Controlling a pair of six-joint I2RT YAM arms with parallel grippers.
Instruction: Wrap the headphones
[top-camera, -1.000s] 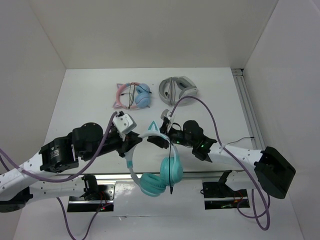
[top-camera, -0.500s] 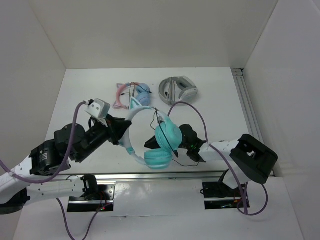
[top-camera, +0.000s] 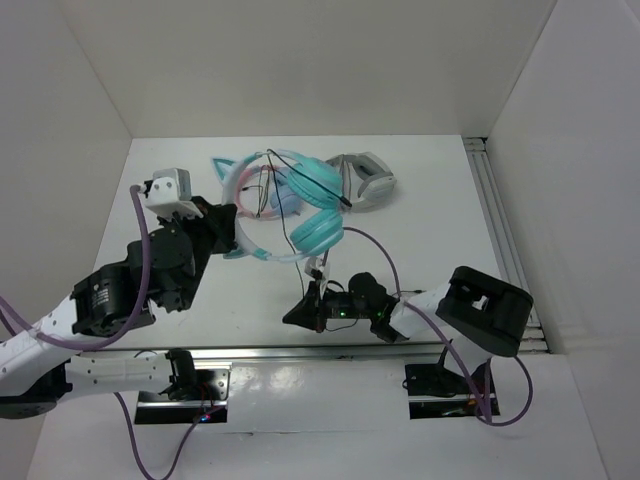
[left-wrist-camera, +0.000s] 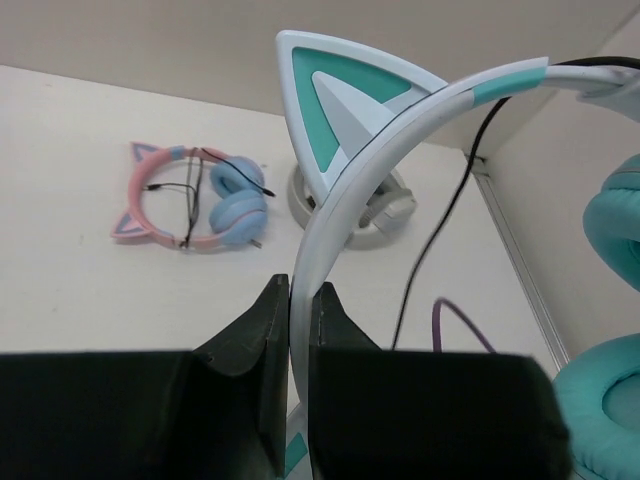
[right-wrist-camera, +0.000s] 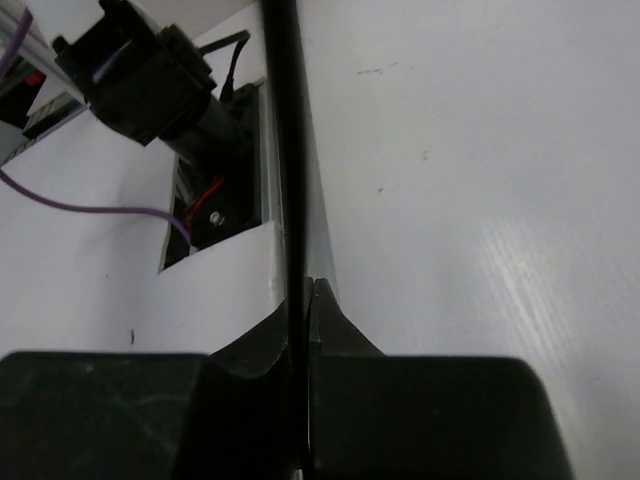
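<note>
**A:** anyone got eyes on where the teal headphones (top-camera: 312, 182) are right now?

**B:** yep, they're up off the surface (top-camera: 440, 240), held in the air. The left fingers (left-wrist-camera: 268, 330) are squeezed tight on the white headband (left-wrist-camera: 400, 130), right below one cat ear (left-wrist-camera: 335, 100). From the top camera the pair sits over the back-middle of the surface. It overlaps the pink-and-blue headphones (left-wrist-camera: 238, 212) and the grey-and-white headphones (top-camera: 375, 185), which lie side by side back there.

**A:** and the earcups?

**B:** both earcups (top-camera: 318, 232) are out to the right of the headband. In the top view, one sits further back than the other.

**A:** what about the other arm?

**B:** it's way down low near the front edge, pointing left. The right fingers (right-wrist-camera: 325, 320) are pinched shut on the thin black cable (right-wrist-camera: 283, 150). In the wrist view the cable runs straight up out of them. In the top view it drops from the back of the headband down to that arm.
</note>
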